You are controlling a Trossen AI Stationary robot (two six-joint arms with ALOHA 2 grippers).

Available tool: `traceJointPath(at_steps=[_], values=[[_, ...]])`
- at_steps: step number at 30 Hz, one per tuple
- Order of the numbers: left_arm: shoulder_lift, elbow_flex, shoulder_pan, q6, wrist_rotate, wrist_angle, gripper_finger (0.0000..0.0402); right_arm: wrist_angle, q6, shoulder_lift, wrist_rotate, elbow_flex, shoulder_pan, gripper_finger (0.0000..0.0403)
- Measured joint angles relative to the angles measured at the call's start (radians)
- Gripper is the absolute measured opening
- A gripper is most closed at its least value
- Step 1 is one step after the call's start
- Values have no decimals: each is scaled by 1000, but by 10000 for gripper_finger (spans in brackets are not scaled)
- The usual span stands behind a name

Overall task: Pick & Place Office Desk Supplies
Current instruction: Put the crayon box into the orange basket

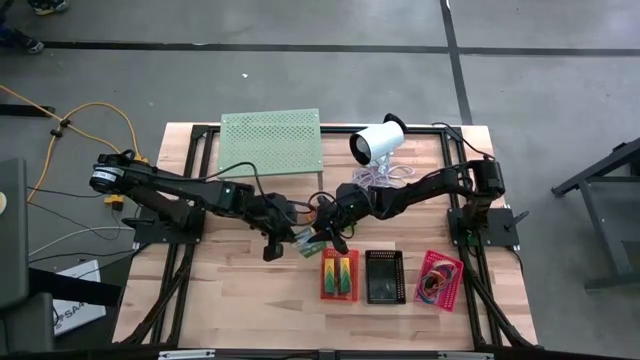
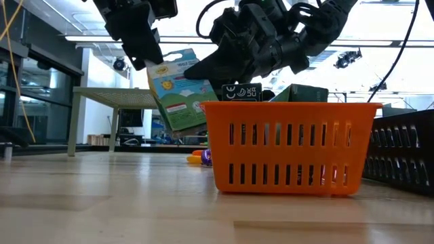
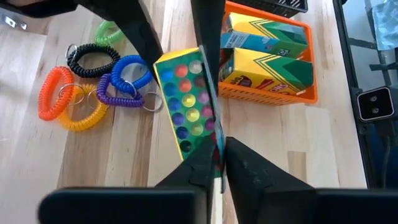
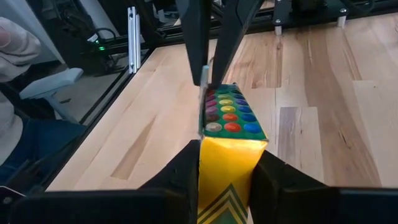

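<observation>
I see pale wood bench (image 1: 250,300) open left of the red mesh basket (image 1: 339,276); both grippers' jaws grasp one flat green-yellow pack (image 2: 178,91) aloft

— What sort of place is this?
— A robotics lab: two arms (image 1: 190,195) bolted to a wooden table (image 1: 250,300), taped concrete floor (image 1: 300,70), loose cables (image 1: 90,120), ceiling strip lights (image 2: 81,42).

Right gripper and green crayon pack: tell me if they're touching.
Touching. The right wrist view shows the right gripper with both fingers pressed against the sides of the green crayon pack.
</observation>
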Motion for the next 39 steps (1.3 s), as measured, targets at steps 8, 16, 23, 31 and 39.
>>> traceJointPath(at_steps=[8,16,23,31,39], values=[[0,0,0,1,-1,6,108,1,0,0,1,0,0,79],[-16,0,0,22,0,4,151,2,1,0,2,0,0,79],[-88,0,0,25,-51,-32,152,4,1,0,6,0,0,78],[-98,0,0,-3,-98,-111,152,11,2,0,9,0,0,77],[-102,0,0,12,-141,-144,152,-18,31,-30,43,-1,-6,77]])
